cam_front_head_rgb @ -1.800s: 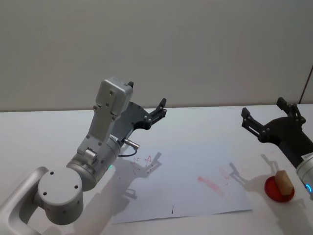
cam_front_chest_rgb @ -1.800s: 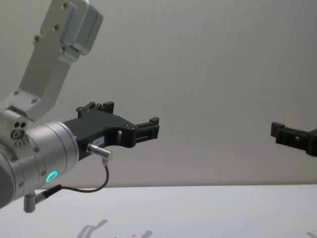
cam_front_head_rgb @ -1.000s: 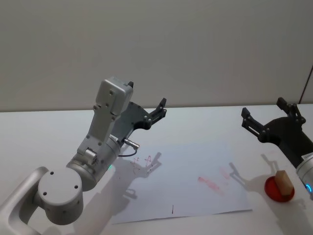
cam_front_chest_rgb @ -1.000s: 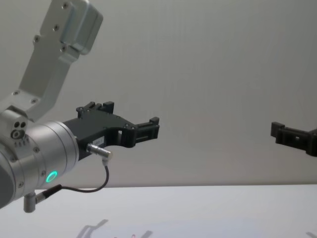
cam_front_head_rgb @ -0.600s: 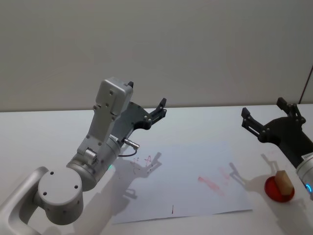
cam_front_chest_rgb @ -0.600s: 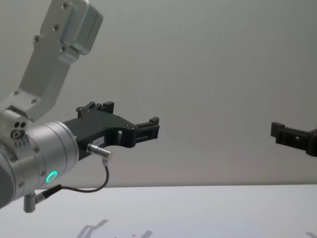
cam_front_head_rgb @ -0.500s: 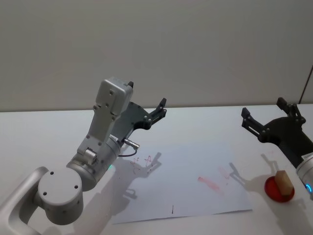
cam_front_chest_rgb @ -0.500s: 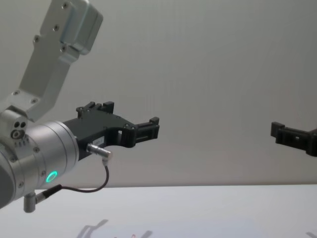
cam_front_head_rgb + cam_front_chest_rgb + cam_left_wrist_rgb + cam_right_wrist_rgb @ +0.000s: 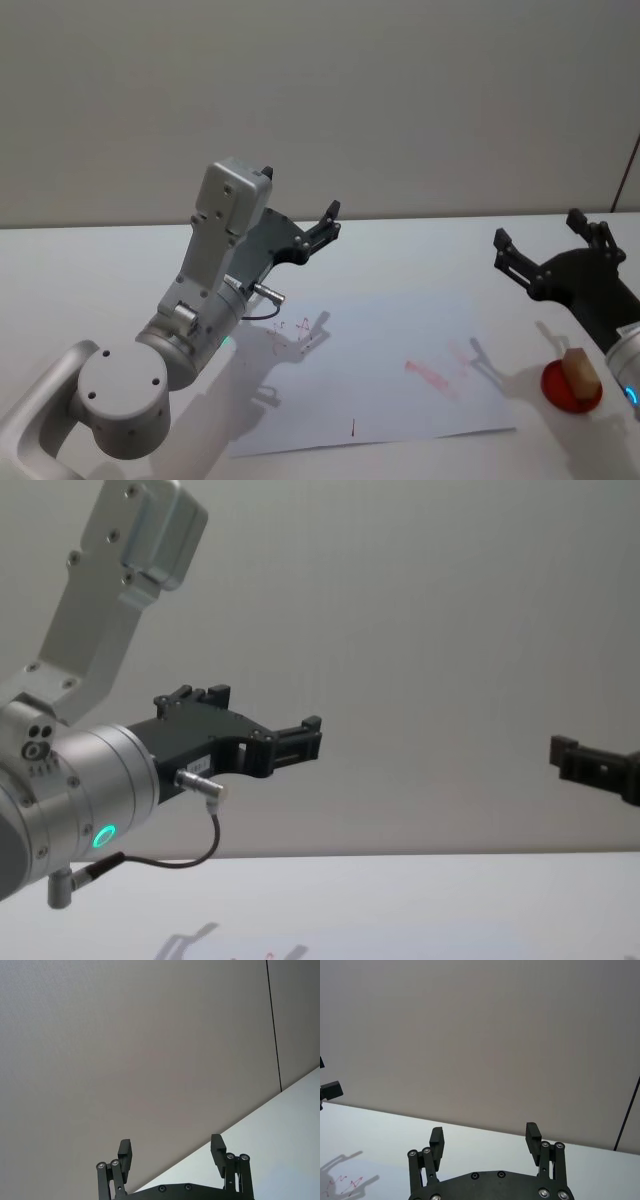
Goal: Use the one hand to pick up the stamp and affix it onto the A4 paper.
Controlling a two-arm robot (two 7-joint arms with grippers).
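Observation:
The stamp (image 9: 578, 369), a small light-brown wooden block, stands on a round red pad (image 9: 570, 390) at the table's right edge. The A4 paper (image 9: 380, 385) lies flat in the middle of the table, with red marks and a short dark line on it. My right gripper (image 9: 538, 230) hovers open just behind and above the stamp, holding nothing; its wrist view shows both fingers wide apart (image 9: 484, 1132). My left gripper (image 9: 330, 220) is raised over the paper's far left corner, open and empty (image 9: 170, 1144).
The white table (image 9: 90, 270) runs back to a plain grey wall. My left arm's silver boxy link (image 9: 225, 215) and thick cylinder wrist (image 9: 90, 805) with a green light rise over the left front of the table.
My right gripper has barely moved. The left arm, stamp and paper have not moved.

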